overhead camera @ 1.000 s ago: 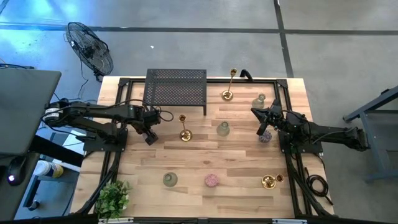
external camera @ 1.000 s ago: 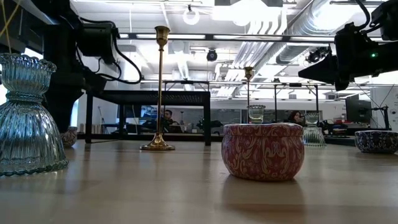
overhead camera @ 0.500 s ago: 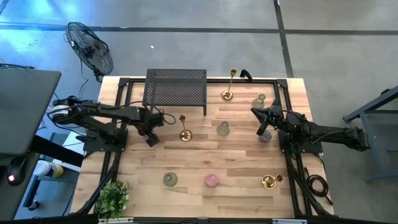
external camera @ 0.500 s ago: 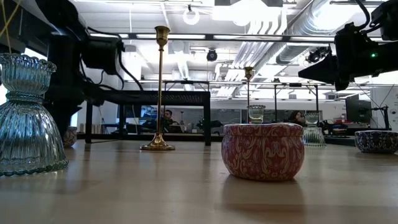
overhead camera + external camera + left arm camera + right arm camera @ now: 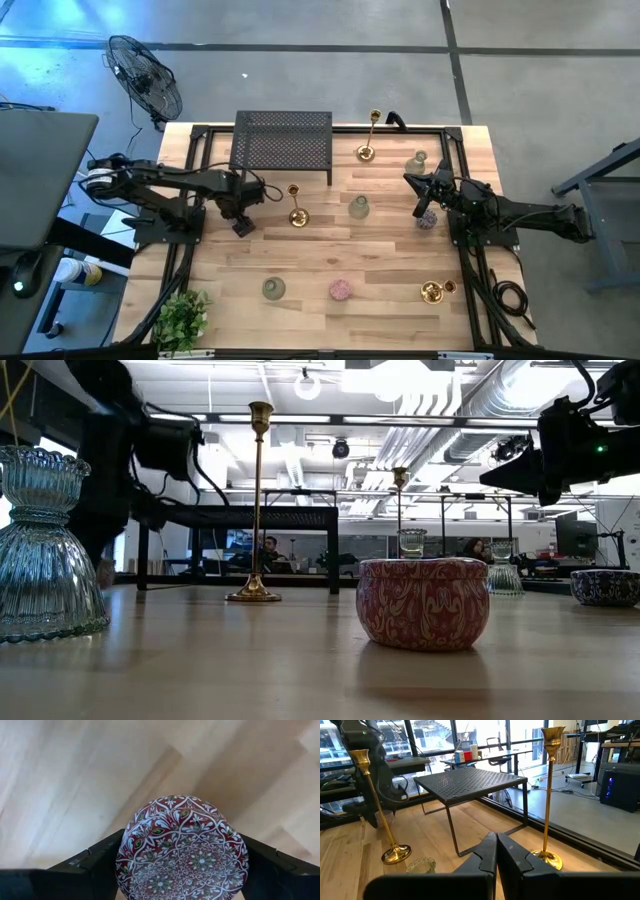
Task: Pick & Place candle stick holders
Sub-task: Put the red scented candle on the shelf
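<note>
High: left gripper sat just in front of the rack; right gripper hung by a purple holder. Count: 2 tall gold, 1 squat gold, 3 glass, 1 pink.
Low: pink holder stood nearest.
Left wrist: fingers flanked a patterned holder, seemingly clamped.
Right wrist: fingers together, empty.
Risk: the round holder could slip if the grip sat off-centre.

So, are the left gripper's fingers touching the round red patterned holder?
Touching: in the left wrist view, both dark fingers press against the sides of the round red patterned holder.
</note>
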Controlling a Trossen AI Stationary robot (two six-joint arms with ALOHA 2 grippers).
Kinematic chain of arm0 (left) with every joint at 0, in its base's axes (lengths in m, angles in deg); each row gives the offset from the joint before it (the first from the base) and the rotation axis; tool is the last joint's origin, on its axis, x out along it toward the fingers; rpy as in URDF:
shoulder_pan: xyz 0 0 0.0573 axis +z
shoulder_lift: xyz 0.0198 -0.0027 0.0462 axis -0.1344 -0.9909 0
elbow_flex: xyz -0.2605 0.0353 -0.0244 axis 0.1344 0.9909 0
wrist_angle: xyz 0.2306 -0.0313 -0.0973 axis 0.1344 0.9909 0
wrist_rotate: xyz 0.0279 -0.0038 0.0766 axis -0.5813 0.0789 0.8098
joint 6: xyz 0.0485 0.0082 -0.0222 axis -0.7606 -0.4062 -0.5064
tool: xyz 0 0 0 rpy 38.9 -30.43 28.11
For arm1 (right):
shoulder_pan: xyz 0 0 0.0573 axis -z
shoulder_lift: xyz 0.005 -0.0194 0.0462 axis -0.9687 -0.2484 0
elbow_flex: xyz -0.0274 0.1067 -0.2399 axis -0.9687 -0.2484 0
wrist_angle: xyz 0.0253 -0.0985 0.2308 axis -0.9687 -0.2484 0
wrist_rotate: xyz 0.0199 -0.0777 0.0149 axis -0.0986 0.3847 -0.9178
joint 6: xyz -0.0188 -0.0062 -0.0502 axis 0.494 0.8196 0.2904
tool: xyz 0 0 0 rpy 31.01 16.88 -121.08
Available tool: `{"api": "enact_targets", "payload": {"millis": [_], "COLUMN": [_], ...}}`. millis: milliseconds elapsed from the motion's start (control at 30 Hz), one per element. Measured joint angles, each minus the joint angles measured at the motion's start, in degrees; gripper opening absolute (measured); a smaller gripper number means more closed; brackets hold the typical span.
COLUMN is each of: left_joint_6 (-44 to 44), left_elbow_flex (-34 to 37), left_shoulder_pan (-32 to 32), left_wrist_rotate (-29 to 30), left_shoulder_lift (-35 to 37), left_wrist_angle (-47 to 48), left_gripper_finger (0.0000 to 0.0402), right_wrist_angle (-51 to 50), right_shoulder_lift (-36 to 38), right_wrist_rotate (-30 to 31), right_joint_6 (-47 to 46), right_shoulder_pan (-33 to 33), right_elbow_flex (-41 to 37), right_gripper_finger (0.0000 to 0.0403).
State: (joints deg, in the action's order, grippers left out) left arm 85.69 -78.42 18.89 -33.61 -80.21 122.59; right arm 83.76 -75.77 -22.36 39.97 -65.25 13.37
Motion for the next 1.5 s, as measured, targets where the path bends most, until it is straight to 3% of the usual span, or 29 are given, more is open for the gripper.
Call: {"api": "enact_targets", "payload": {"millis": [167,433,600,767,1033,1267,1500], "left_joint_6": [-2.45,-4.81,-6.85,-9.10,-20.40,-26.29,-29.45], "left_elbow_flex": [-7.99,-26.83,-40.05,-50.94,-63.34,-71.73,-72.38], "left_shoulder_pan": [0.06,0.09,0.77,9.33,28.57,36.18,42.18], "left_wrist_rotate": [0.18,2.52,9.03,12.37,8.50,7.69,7.88], "left_shoulder_lift": [0.83,0.83,0.83,0.83,-7.60,-21.33,-27.63], "left_wrist_angle": [8.19,22.71,30.90,32.84,32.71,32.40,32.14], "left_gripper_finger": [0.0294,0.0294,0.0294,0.0294,0.0294,0.0294,0.0294], "right_wrist_angle": [0.00,0.00,0.00,0.00,0.00,0.00,0.00], "right_shoulder_lift": [0.00,-0.04,-0.04,-0.04,-0.04,-0.04,-0.04], "right_wrist_rotate": [0.00,0.00,0.00,0.00,0.00,0.00,0.00], "right_joint_6": [0.00,0.00,0.00,0.00,0.00,0.00,0.00], "right_shoulder_pan": [0.00,-0.01,0.00,0.00,0.00,0.00,0.00], "right_elbow_flex": [0.00,0.00,0.00,0.00,0.00,0.00,0.00], "right_gripper_finger": [0.0000,0.0000,0.0000,0.0000,0.0000,0.0000,0.0000]}}
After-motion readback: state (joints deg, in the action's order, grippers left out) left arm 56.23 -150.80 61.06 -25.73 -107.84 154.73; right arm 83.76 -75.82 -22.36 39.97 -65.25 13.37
